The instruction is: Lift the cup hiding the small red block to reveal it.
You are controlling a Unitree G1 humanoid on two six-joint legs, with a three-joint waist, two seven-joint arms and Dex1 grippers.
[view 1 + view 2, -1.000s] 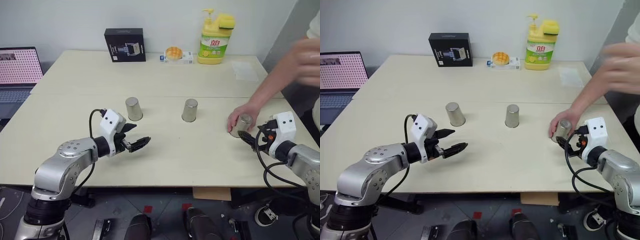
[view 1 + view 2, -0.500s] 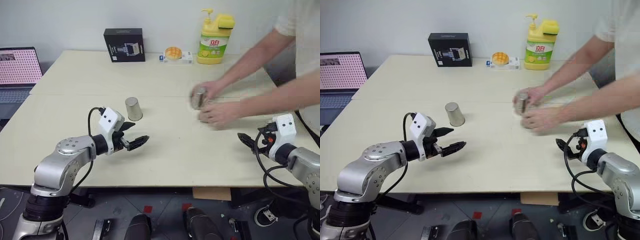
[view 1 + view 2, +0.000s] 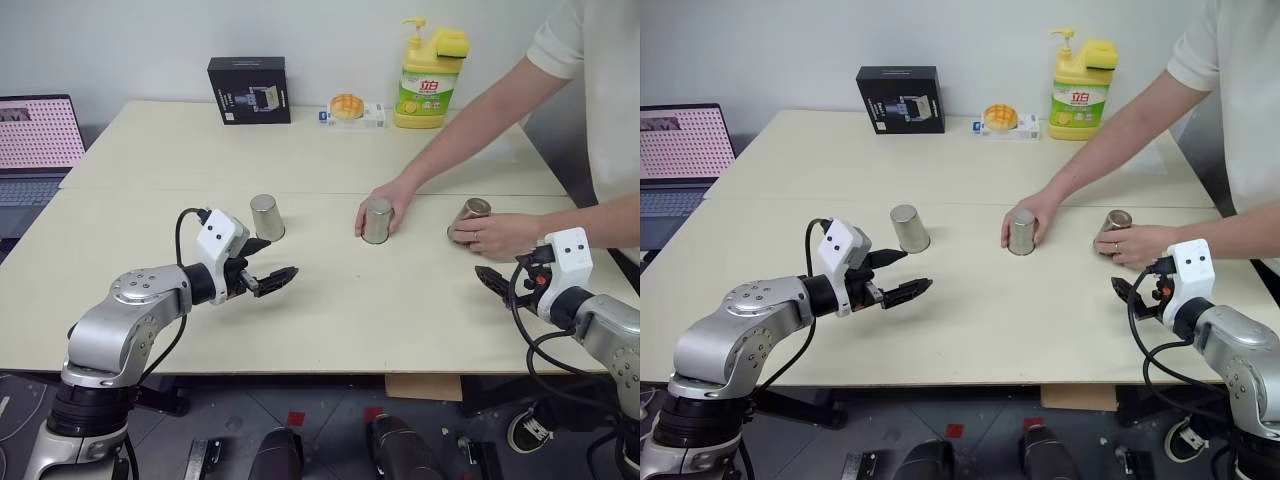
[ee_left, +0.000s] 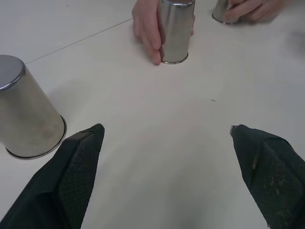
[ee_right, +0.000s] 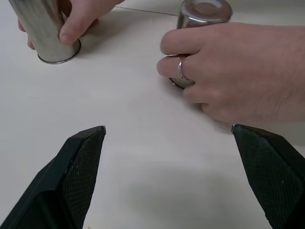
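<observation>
**A:** Looking at three steel cups standing in a row across the table (image 3: 400, 300), mouths down. Seeing the left cup (image 3: 267, 217) sitting free at roughly 12 o'clock from the left gripper (image 3: 273, 262), near it but not touching. Noticing those fingers standing wide apart, gripping nothing, hanging well above the tabletop.

**B:** Seeing the same here. Also spotting a person's hand (image 3: 385, 200) wrapping around the middle cup (image 3: 377, 220), at about 2 o'clock from the left gripper and well apart from it. Catching the person's other hand (image 3: 497, 235) covering the right cup (image 3: 472, 212), which is looking tilted rather than upright.

**A:** Yep. Placing that right cup at around 11 o'clock from the right gripper (image 3: 488, 278), with the ringed hand lying between the two. Reading the right gripper's fingers as spread fully apart too, holding nothing.

**B:** Still not managing to tell which of the three identical cups is the task's one, tbh.
</observation>
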